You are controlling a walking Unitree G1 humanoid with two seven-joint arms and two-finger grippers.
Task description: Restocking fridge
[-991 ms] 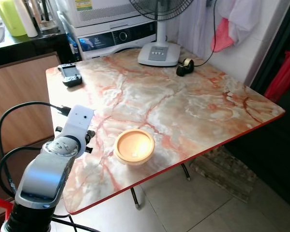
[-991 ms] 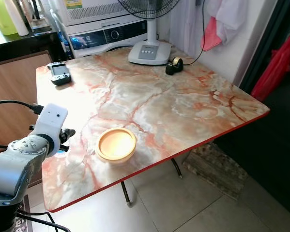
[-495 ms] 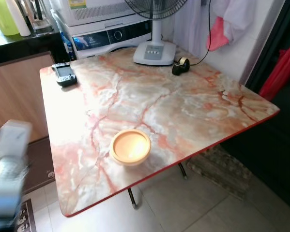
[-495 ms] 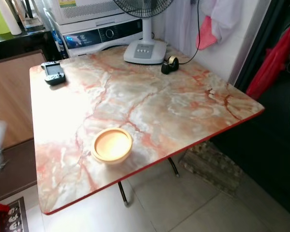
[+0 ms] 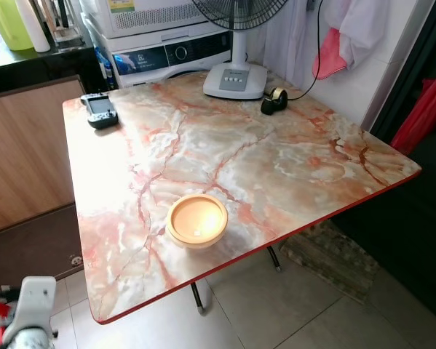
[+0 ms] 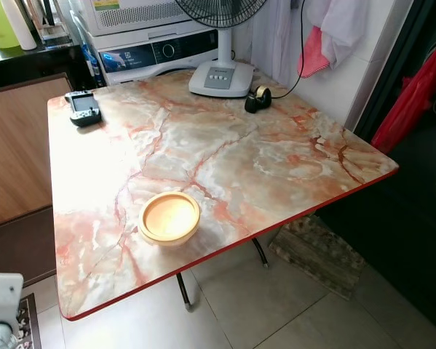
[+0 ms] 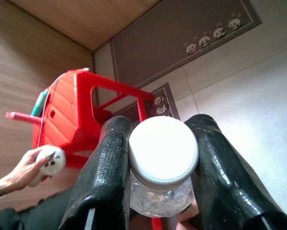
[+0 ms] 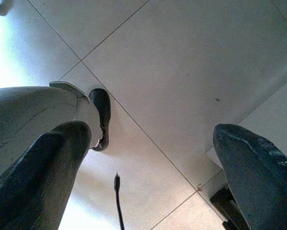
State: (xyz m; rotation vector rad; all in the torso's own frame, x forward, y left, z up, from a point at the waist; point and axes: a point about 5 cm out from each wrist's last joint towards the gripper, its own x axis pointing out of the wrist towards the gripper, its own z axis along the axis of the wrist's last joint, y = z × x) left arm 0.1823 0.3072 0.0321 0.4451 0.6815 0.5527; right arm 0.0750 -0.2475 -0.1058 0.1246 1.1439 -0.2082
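Observation:
My left gripper (image 7: 162, 143) is shut on a clear glass jar with a white screw lid (image 7: 163, 151), held low above the tiled floor beside a red plastic stool (image 7: 71, 115). The left wrist's white housing (image 5: 30, 309) shows at the bottom left, below the table edge. A person's hand (image 7: 26, 167) holds a small white object next to the stool. My right gripper (image 8: 148, 158) hangs open over floor tiles, with nothing between its fingers and a person's leg and foot (image 8: 99, 117) beside it.
A marble-patterned table (image 5: 290, 160) with a red rim carries a yellow bowl (image 5: 196, 219), a dark handheld device (image 5: 99, 110), a fan base (image 5: 236, 78) and a tape roll (image 5: 275, 99). A washing machine (image 5: 167, 51) and a wooden cabinet (image 5: 25, 153) stand behind.
My left arm has dropped from beside the table's left edge down to the floor corner. The head views shifted slightly; bowl and table items stayed put.

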